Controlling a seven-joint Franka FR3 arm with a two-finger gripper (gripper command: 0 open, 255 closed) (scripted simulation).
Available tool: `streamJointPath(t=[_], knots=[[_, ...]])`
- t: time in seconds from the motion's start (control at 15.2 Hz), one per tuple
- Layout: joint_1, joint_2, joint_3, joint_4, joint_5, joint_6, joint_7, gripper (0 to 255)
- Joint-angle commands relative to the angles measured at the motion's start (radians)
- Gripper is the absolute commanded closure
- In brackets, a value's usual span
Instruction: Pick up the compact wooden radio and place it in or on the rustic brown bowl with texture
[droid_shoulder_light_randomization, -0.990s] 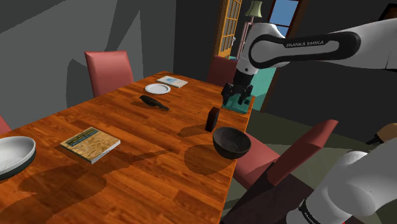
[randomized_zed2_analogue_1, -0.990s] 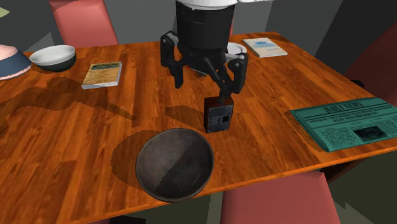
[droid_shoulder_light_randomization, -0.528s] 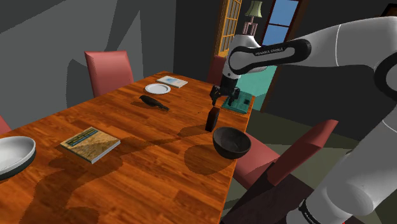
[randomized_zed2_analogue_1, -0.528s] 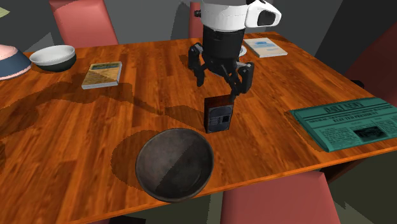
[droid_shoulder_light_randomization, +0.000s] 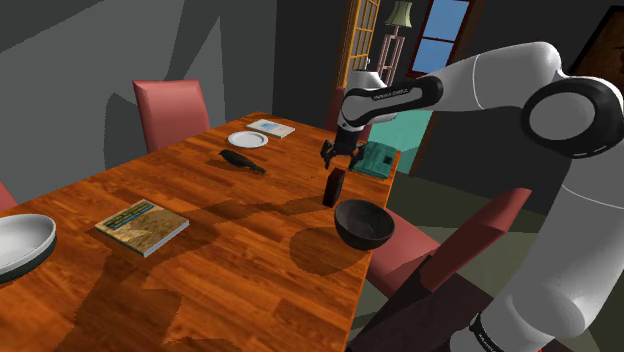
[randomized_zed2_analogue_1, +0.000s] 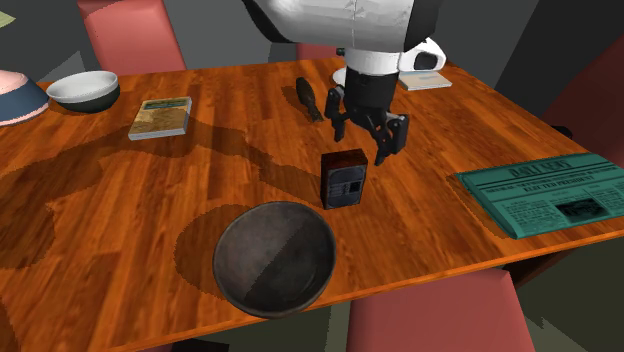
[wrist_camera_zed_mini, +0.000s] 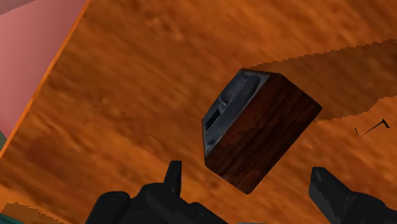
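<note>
1. Radio (randomized_zed2_analogue_1: 343, 178), dark wood, stands upright on the table (randomized_zed2_analogue_1: 150, 200), at 1 o'clock from the dark bowl (randomized_zed2_analogue_1: 273, 257) in the second exterior view.
2. Gripper (randomized_zed2_analogue_1: 362, 138) hovers at its 1 o'clock, jaws spread, touching nothing.

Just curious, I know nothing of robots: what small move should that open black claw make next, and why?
Probably lower straight down: the gripper is open just above the radio, which stands untouched on the table, so the fingers should straddle it before closing.
</note>
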Motion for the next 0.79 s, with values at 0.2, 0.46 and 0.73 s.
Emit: streamJointPath(t=[0.2, 0.46, 0.73], knots=[[0.001, 0.029, 0.0, -0.029, -0.001, 0.058, 0.003, 0], [0.001, 0.039, 0.0, -0.038, -0.001, 0.077, 0.003, 0], [0.001, 0.039, 0.0, -0.038, -0.001, 0.077, 0.003, 0]])
